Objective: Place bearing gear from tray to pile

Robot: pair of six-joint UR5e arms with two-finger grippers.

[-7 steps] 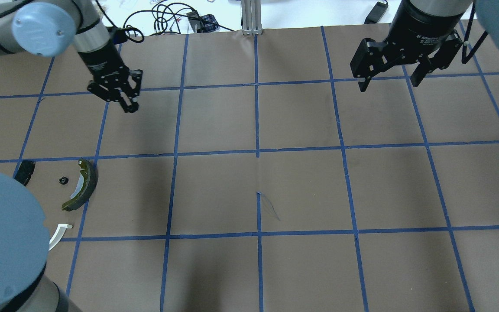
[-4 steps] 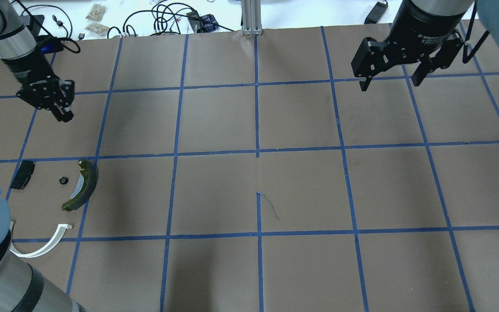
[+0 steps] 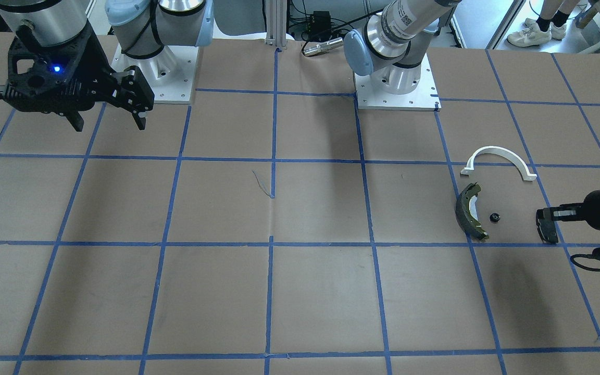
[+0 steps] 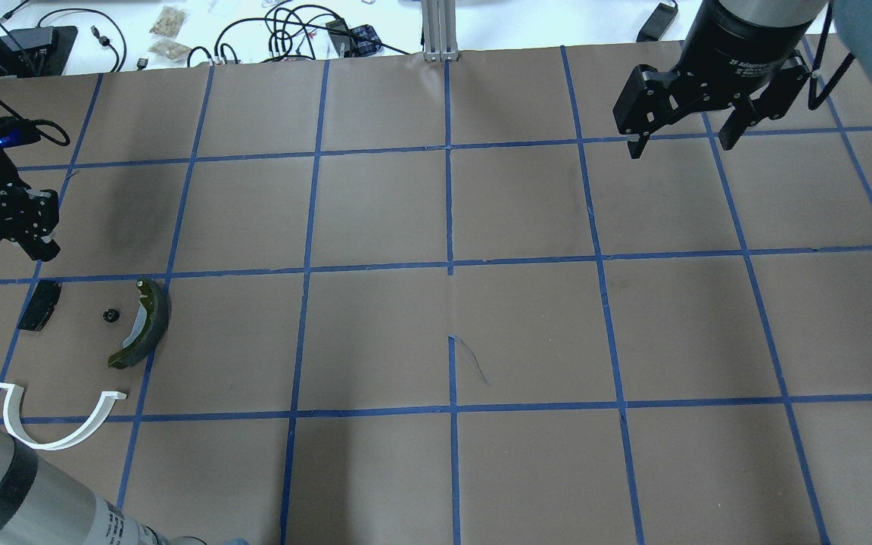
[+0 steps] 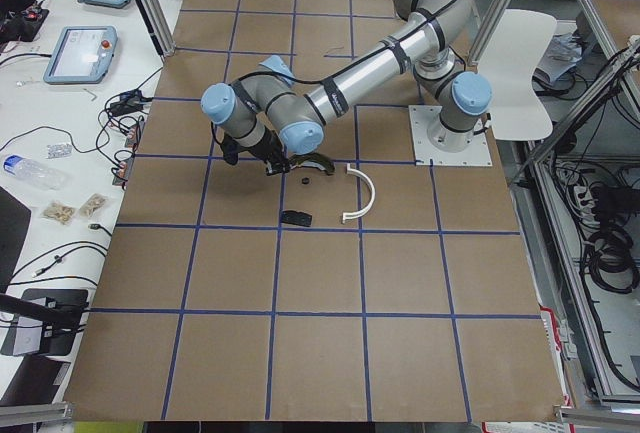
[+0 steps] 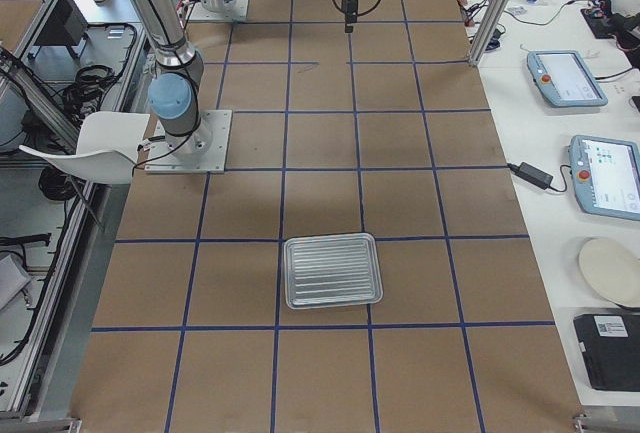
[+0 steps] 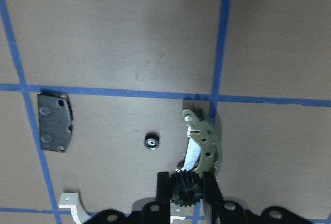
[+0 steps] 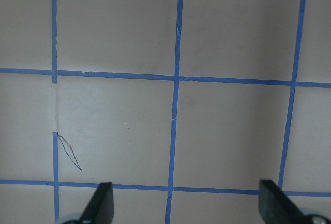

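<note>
Now the left gripper (image 4: 41, 244), clenching the gear (image 7: 186, 194), has reached the pile (image 4: 141, 322) at the desk's left edge, nearly done.

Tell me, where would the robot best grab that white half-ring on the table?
Probably pinch the white half-ring across its thin band at mid-arch, coming straight down. It lies flat, the band is narrow, and both ends flare into small feet.

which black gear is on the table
The small black gear between the dark rectangular pad and olive brake shoe; the left claw grips the other gear.
</note>
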